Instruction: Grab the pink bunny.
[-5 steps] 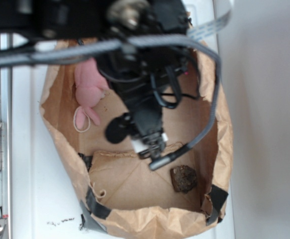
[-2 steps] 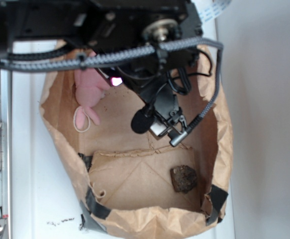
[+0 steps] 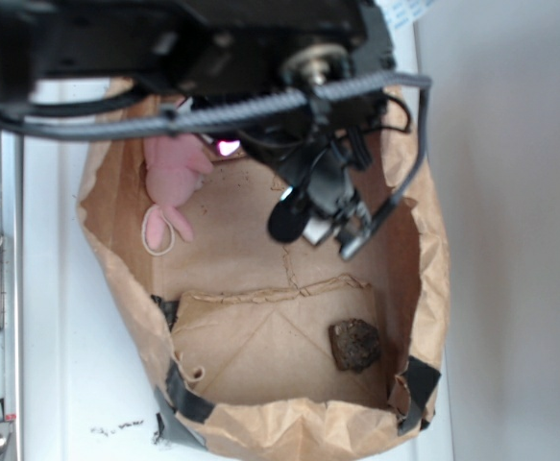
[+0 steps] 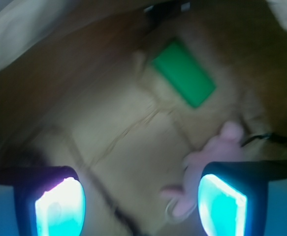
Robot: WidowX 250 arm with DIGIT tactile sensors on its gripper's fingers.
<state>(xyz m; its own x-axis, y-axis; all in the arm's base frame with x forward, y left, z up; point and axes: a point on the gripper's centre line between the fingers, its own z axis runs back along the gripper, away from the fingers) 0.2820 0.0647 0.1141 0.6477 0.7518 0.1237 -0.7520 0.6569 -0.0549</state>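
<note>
Your tool (image 4: 141, 204) has shifted slightly right over the paper bag (image 3: 107, 173) and is still wide open, empty, while the pink bunny (image 3: 171, 182) sits at the bag's 10 o'clock, so you're drifting away from it.

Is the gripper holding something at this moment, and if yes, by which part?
Nothing is held. The gripper is open and empty; the pink bunny lies beside its right finger.

Pink bunny (image 3: 171, 182): small, soft, pale-pink plush with whitish-lined ear. Lying on the bag's brown paper floor near its left wall, ears trailing toward the fold. Blurred in wrist view (image 4: 209, 157).
</note>
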